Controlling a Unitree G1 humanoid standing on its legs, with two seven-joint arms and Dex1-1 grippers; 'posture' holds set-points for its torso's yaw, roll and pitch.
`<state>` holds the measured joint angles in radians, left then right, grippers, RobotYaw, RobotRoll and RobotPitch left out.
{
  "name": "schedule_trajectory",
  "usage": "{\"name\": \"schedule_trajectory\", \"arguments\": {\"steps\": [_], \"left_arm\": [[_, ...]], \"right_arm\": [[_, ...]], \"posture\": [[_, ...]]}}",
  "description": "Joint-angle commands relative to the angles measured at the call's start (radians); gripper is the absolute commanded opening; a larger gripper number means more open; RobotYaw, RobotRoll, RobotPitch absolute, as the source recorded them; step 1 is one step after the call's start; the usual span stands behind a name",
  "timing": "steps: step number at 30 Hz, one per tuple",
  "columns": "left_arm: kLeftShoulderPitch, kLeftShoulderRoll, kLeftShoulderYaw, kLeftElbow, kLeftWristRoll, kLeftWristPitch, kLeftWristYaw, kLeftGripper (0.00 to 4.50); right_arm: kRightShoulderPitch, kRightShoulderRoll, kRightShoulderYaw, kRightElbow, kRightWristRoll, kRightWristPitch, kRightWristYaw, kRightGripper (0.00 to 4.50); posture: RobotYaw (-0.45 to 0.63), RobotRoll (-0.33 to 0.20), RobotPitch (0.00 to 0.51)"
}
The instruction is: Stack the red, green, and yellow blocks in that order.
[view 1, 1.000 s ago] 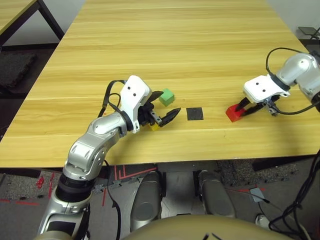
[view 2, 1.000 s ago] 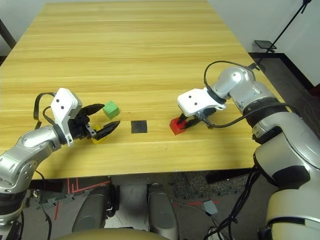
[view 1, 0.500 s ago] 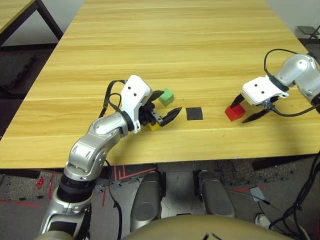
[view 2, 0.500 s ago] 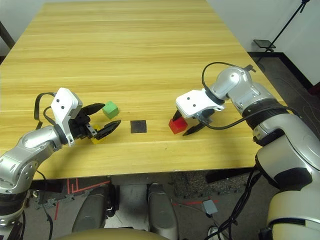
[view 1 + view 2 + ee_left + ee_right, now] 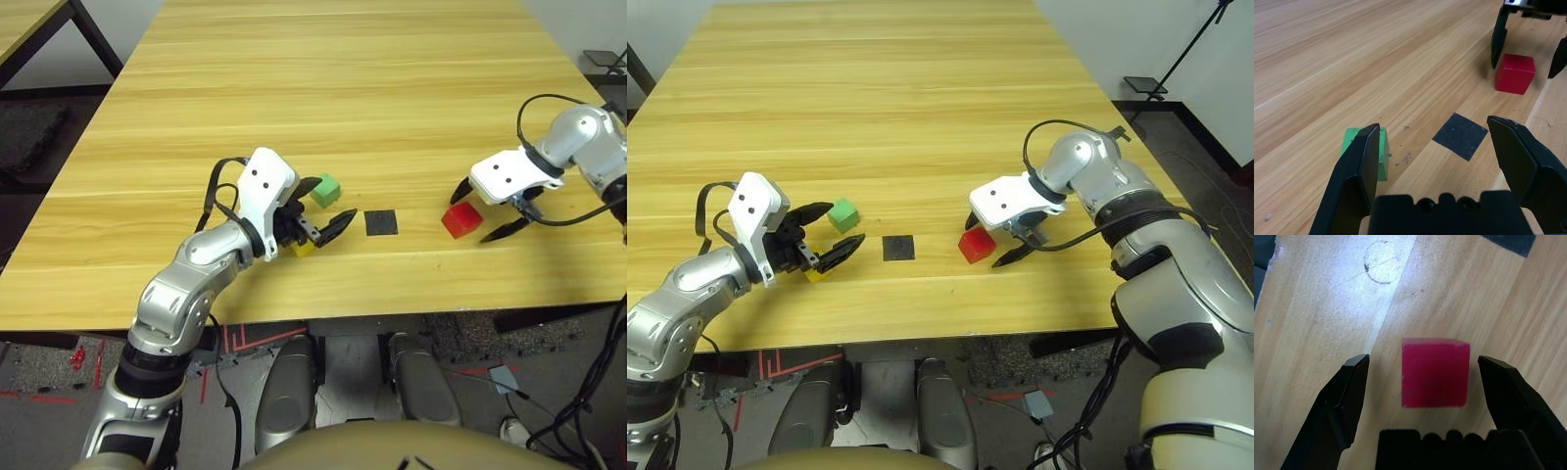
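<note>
— Which step is in hand?
— The first, I judge, getting the red block (image 5: 461, 220); it sits on the table (image 5: 392, 117) between the right gripper's (image 5: 1424, 360) fingers, which stand wide apart with a gap on either side; nothing is held there.
— And the left gripper (image 5: 1433, 122)?
— Wide open too, holding nothing; the green block (image 5: 325, 191) rests just beside one of its fingers, and the yellow block (image 5: 303, 249) is on the table, partly hidden beneath that gripper.
— So no stack stands; what does the next move call for?
— Closing the right fingers squarely on red, then a lift, and probably a carry to the black patch (image 5: 381, 222), which lies between red and the other two; if the grip comes in skewed, red could twist; green would follow, yellow last.
</note>
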<state>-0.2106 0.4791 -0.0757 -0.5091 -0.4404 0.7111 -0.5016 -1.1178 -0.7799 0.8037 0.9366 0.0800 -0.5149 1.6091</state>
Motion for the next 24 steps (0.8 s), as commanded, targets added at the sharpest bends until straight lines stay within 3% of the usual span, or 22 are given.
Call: {"name": "schedule_trajectory", "arguments": {"steps": [1,3,5,11,18,24], "left_arm": [[0.018,-0.003,0.003,-0.024,-0.002,0.018,0.012,4.5],[0.02,-0.002,0.006,-0.03,-0.005,0.026,0.016,4.5],[0.02,0.001,0.009,-0.036,-0.007,0.032,0.021,4.5],[0.008,0.007,0.02,-0.042,-0.007,0.044,0.025,4.5],[-0.01,0.008,0.02,-0.027,0.001,0.047,0.025,4.5],[-0.02,-0.004,0.011,-0.015,0.008,0.047,0.035,4.5]], "right_arm": [[0.007,0.027,-0.063,0.029,-0.071,-0.021,-0.002,4.47],[0.008,0.039,-0.088,0.037,-0.114,-0.027,-0.016,4.47],[0.006,0.046,-0.105,0.032,-0.169,-0.013,-0.045,4.09],[0.043,0.065,-0.181,-0.163,-0.184,0.227,-0.011,2.09],[0.091,0.103,-0.212,-0.535,-0.187,0.612,-0.004,2.04],[0.074,0.216,-0.191,-0.59,-0.268,0.781,-0.087,2.04]], "posture": [[0.4,-0.232,0.147],[0.4,-0.232,0.148],[0.41,-0.231,0.149],[0.42,-0.232,0.144],[0.42,-0.24,0.132],[0.43,-0.249,0.137]]}}
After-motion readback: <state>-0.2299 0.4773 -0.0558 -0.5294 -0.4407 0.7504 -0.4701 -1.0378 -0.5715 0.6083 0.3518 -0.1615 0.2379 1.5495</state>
